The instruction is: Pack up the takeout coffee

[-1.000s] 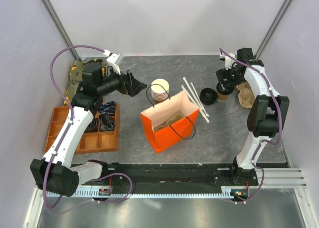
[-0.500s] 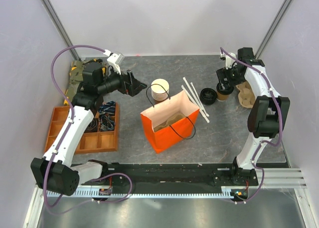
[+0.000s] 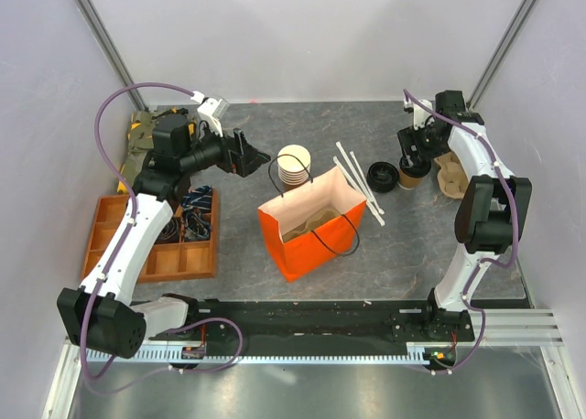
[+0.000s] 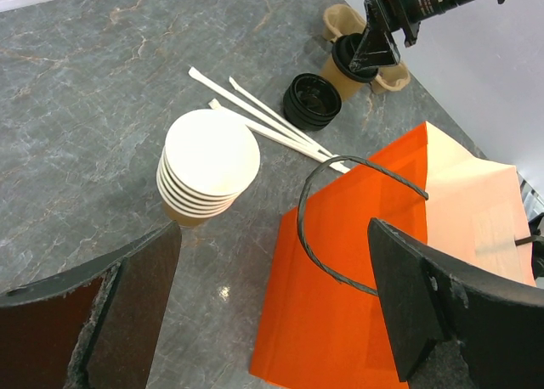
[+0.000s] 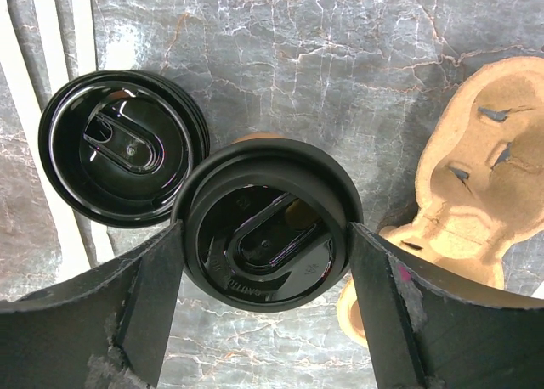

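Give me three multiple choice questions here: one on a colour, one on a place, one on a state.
1. The bag is: A blue, B orange, C green.
2. The takeout coffee stands: A inside the bag, B between the fingers of the right gripper, C in the left gripper.
3. The left gripper is: A shut on nothing, B shut on the bag's handle, C open and empty.
1 B, its sides are orange. 2 B, a finger flanks each side of its lid. 3 C, its fingers stand apart, holding nothing.
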